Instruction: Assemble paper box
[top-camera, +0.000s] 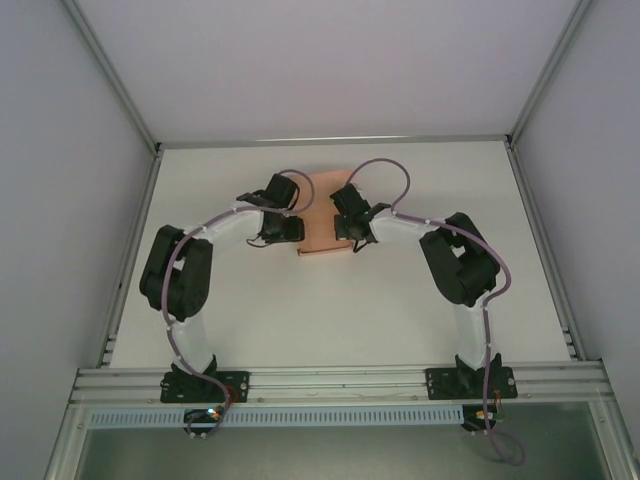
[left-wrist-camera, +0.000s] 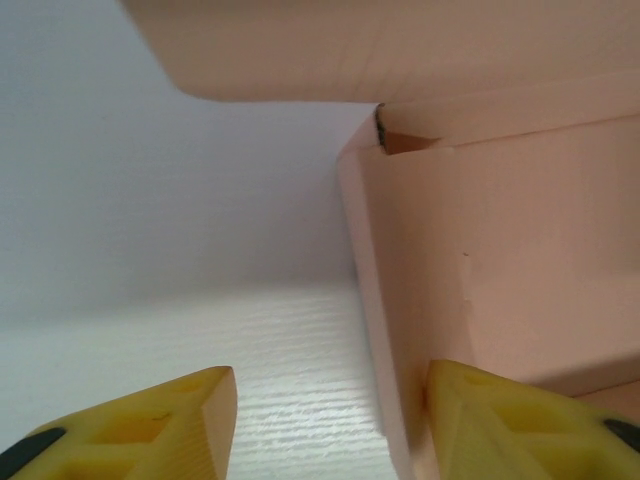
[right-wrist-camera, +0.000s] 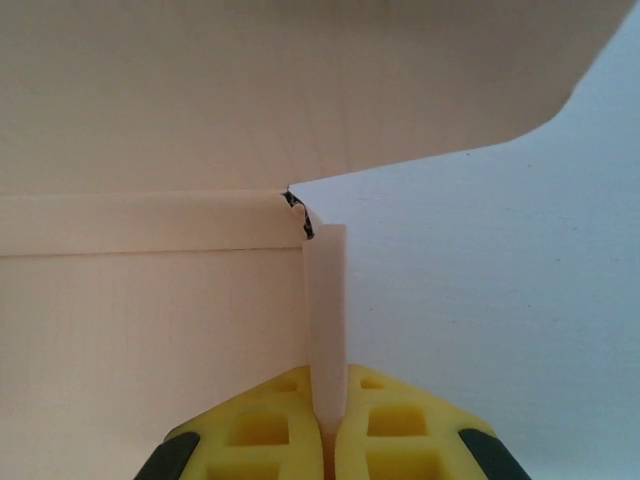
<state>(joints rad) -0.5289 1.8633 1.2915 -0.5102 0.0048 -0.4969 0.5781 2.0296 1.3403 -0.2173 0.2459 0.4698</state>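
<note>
The salmon-pink paper box (top-camera: 320, 212) lies part-folded at the middle of the white table (top-camera: 330, 320), between my two grippers. My left gripper (top-camera: 292, 228) is at its left edge. In the left wrist view, the left gripper (left-wrist-camera: 330, 425) is open and straddles an upright side wall (left-wrist-camera: 385, 330) of the box (left-wrist-camera: 510, 250). Its right fingertip (left-wrist-camera: 500, 420) rests against the wall's inner face and the left one stands apart over bare table. My right gripper (top-camera: 352, 238) is at the box's right edge. In the right wrist view, the right gripper (right-wrist-camera: 328, 425) is shut on the upright right side wall (right-wrist-camera: 326, 310). A wide flap (right-wrist-camera: 300, 90) hangs above it.
White enclosure walls (top-camera: 60, 150) stand on the left, right and back of the table. An aluminium rail (top-camera: 340, 382) with both arm bases runs along the near edge. Bare table surface lies in front of the box and to both sides.
</note>
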